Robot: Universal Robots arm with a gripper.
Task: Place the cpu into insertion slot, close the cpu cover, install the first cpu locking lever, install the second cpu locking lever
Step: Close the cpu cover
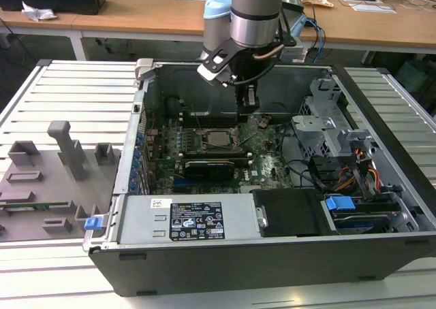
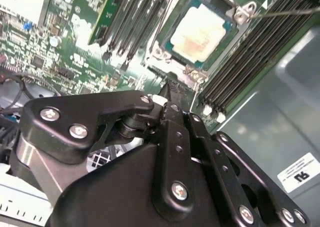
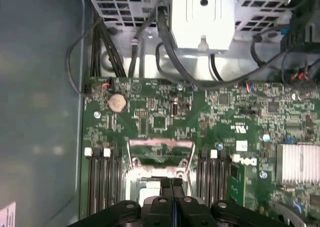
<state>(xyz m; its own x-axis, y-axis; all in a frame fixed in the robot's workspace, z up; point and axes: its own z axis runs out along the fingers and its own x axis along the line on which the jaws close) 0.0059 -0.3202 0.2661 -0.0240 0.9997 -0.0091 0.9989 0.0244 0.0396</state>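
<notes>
You had one arm (image 1: 255, 9) reaching down into the open computer case (image 1: 298, 241). Its one gripper (image 1: 248, 103) hung low over the green board (image 1: 272, 166), just to the exterior view's right of the chip (image 1: 219, 139).

In both wrist views the two fingers (image 3: 167, 187) were pressed flat together with nothing between them. That was a fully closed, empty gripper (image 2: 167, 87).

There was one chip (image 2: 199, 34), silver top up, sitting in the socket (image 2: 239, 16) just beyond the fingertips and apart from them. One thin wire lever (image 2: 285, 11) slanted away from the socket corner.

The first wrist view gave you the cover frame (image 3: 161, 148), a thin metal plate right beside the chip, but I couldn't tell whether it lay flat. That view also showed two banks of memory slots (image 3: 102, 177), one on each side of the socket. It had one coin battery (image 3: 117, 103) and one finned heatsink (image 3: 299, 162) as well.

The exterior view added the wider scene. One long black card (image 1: 208, 166) sat just below the socket in the frame, and one grey power supply (image 1: 184, 220) lay along the front. Two blue tabs (image 1: 93, 222) showed, one at each lower side. At the exterior view's left lay one grey tray (image 1: 41, 186) with several blocks on it.
</notes>
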